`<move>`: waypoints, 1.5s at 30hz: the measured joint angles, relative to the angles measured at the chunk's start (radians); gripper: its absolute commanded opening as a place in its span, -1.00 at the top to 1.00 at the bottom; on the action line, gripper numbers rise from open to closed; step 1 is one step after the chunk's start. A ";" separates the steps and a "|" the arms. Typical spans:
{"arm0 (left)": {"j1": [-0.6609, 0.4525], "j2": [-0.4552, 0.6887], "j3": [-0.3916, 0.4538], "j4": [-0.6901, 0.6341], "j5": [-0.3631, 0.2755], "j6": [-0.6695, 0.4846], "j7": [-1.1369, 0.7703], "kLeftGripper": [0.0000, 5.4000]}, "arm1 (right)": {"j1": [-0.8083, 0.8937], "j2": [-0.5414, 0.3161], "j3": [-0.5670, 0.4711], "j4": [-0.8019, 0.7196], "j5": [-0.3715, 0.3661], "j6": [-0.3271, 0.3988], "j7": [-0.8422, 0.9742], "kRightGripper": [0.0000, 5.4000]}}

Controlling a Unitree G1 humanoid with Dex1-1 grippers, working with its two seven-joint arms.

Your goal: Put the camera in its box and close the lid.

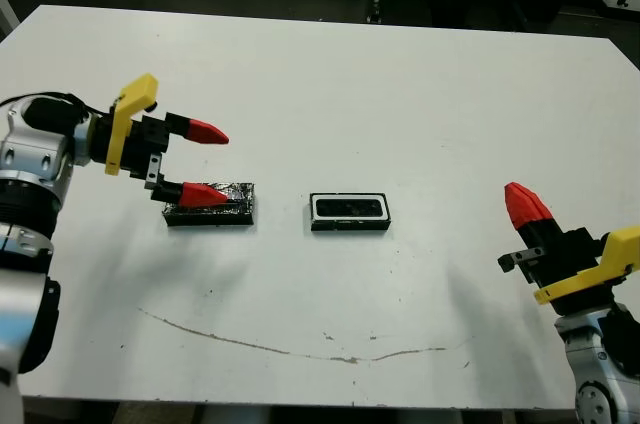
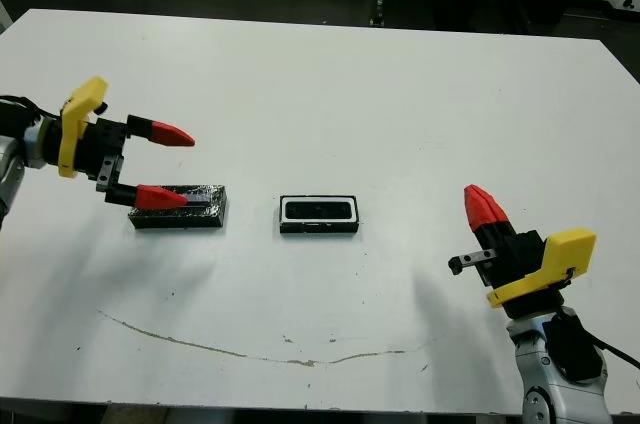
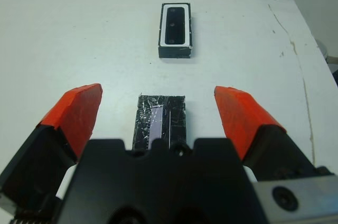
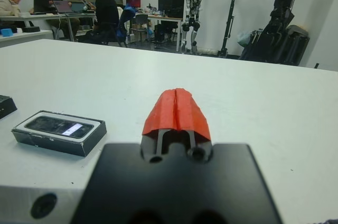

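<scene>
The lid [image 1: 209, 206] is lying glossy face up on the white table [image 1: 330, 84], well to the left of the box [image 1: 348, 212], and the left gripper [image 3: 158, 109] is hovering above it with fingers spread, so a slightly off-centre closing is likely to push the slick piece aside or tip it rather than grip it. The box is sitting open near the table's middle and is already holding the camera [image 3: 176, 25] inside its white lining, while the right gripper [image 4: 176, 110] is hanging clenched and empty, well off to the right.
</scene>
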 measured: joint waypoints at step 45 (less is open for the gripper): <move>0.003 -0.005 -0.076 0.095 0.280 -0.056 0.132 -1.00 | 0.020 -0.025 0.010 -0.012 0.031 -0.002 -0.007 0.99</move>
